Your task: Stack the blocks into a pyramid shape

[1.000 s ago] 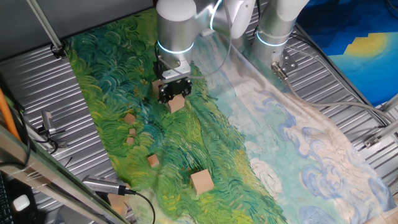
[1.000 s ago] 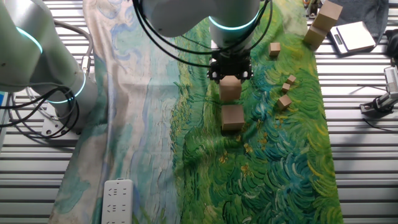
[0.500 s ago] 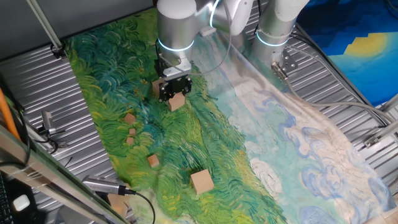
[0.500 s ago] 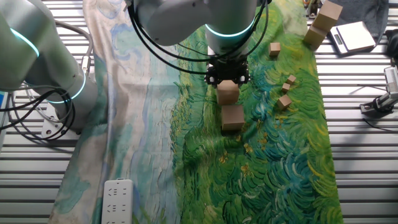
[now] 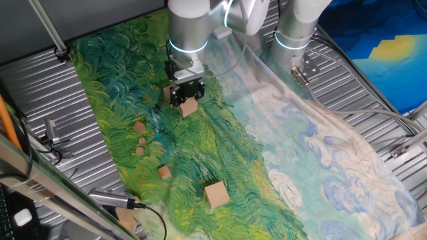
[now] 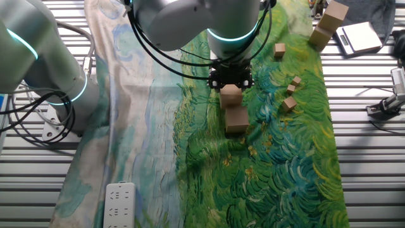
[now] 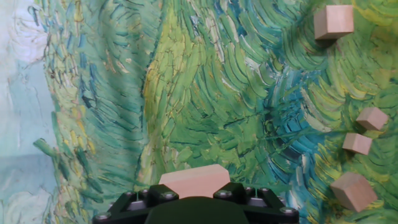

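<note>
Overhead, the gripper (image 5: 187,100) has its jaws clamped on one large block (image 5: 189,107), lifted off the painted cloth (image 5: 240,167).

From the other fixed view the held block hangs just beside a second large block (image 6: 236,119) lying on the cloth; the first fixed view also shows that block (image 5: 216,195) close by. The hand view adds four small blocks (image 7: 333,22) scattered to the right. The cloth, swirled green and blue, covers a ribbed metal table (image 6: 367,158); a white power strip (image 6: 118,201) lies at its edge.
</note>
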You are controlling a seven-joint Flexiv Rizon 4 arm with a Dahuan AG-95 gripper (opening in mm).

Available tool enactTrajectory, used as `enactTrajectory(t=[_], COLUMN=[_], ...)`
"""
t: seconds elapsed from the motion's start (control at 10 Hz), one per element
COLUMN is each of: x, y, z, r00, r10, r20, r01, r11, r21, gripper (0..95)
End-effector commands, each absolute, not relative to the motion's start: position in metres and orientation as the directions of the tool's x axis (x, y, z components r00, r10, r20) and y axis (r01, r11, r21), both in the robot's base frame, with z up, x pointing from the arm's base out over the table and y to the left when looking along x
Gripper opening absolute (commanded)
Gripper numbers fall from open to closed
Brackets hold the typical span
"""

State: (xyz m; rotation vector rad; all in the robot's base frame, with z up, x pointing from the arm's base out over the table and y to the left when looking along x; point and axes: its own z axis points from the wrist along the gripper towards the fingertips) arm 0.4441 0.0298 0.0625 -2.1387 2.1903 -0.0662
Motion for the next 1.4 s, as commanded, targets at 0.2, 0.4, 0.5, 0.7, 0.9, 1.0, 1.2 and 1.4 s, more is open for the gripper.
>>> enactTrajectory(t=[0.2,0.4,0.5,0.7,0.9,1.0,1.2,1.4], x=[0.4493,0.4497,0.4497,0.4495,0.4495,0.4495,0.4495,0.4495], y=[0.0287,0.0286,0.0285,0.0278,0.0278,0.0278,0.0278,0.0278], z=[0.0650,0.0652,0.0652,0.0658,0.0658,0.0658,0.0658,0.0658], r00=[-0.021,-0.019,-0.008,-0.008,-0.019,-0.047,-0.088,-0.119], r10=[-0.999,-0.999,-1.000,-0.999,-0.999,-0.999,-0.996,-0.993], r20=[-0.027,-0.026,-0.028,-0.033,-0.026,-0.027,-0.031,-0.005], r01=[-0.996,-0.996,-0.996,-0.996,-0.996,-0.996,-0.995,-0.993], r11=[0.023,0.021,0.011,0.011,0.021,0.049,0.089,0.119], r21=[-0.083,-0.084,-0.084,-0.086,-0.086,-0.073,-0.035,-0.027], gripper=[0.0,0.0,0.0,0.0,0.0,0.0,0.0,0.0])
